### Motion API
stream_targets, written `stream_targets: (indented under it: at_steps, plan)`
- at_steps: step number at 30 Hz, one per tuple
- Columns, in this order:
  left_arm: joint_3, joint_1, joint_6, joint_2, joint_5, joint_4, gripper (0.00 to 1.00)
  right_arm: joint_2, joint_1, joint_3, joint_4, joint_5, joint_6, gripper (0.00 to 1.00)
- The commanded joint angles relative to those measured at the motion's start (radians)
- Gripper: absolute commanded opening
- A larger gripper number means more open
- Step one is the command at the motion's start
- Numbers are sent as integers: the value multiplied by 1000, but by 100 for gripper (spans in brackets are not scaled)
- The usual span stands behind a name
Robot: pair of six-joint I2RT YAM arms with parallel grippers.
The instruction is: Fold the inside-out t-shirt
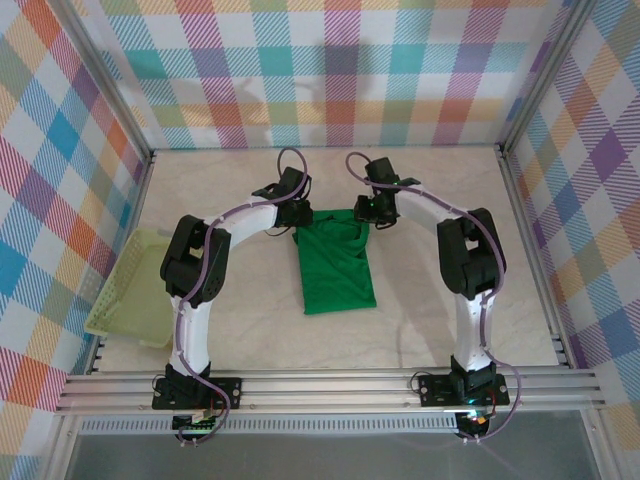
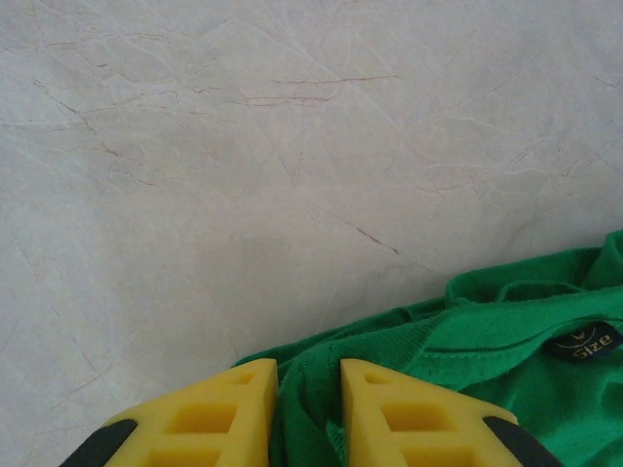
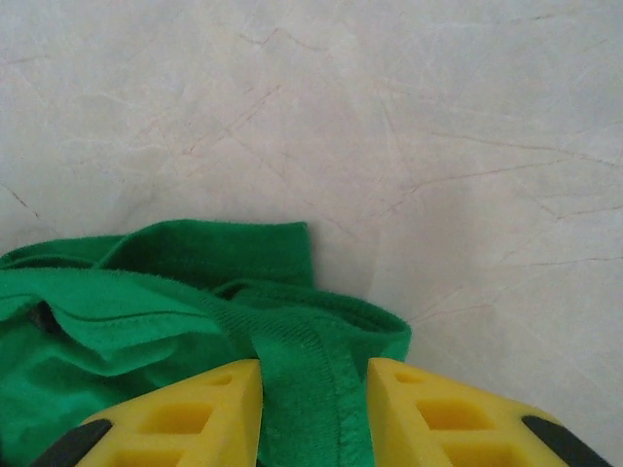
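The inside-out t-shirt [image 1: 335,270] is bright green and lies in the middle of the table as a narrow, roughly rectangular stack, long side running away from the arm bases. Both grippers sit at its far end. My left gripper [image 1: 297,215] is at the far left corner. In the left wrist view its yellow fingers [image 2: 309,365] are part open around a bunched fold of the shirt [image 2: 487,341], beside the collar and a dark size label [image 2: 582,342]. My right gripper [image 1: 373,213] is at the far right corner, part open around a thick hemmed band of the shirt [image 3: 146,321].
A pale yellow-green mesh basket [image 1: 130,290] leans at the table's left edge. Aluminium frame posts and plaid walls enclose the left, right and back. Bare pale tabletop [image 1: 430,180] lies beyond the shirt's far end and on both sides.
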Motion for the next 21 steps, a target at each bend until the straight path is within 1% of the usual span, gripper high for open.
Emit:
stream_targets:
  at_steps: [1, 6, 12, 14, 18, 21]
  plan:
    - [-11, 9, -13, -19, 14, 8, 24, 30, 17, 49, -41, 15, -19, 35]
    - [-16, 9, -13, -23, 17, 9, 24, 40, 23, 58, -52, 35, -17, 36]
    - [-30, 10, -18, -31, 6, 17, 24, 38, 32, 89, -80, 78, -29, 11]
    - [-42, 12, -21, -40, 3, 29, 24, 26, 39, 104, -92, 101, -37, 6]
    - [-90, 18, -40, -74, 2, 100, 23, 10, 50, 138, -110, 130, -53, 1]
    - [-120, 24, -57, -96, 3, 135, 22, 12, 53, 168, -124, 139, -63, 0]
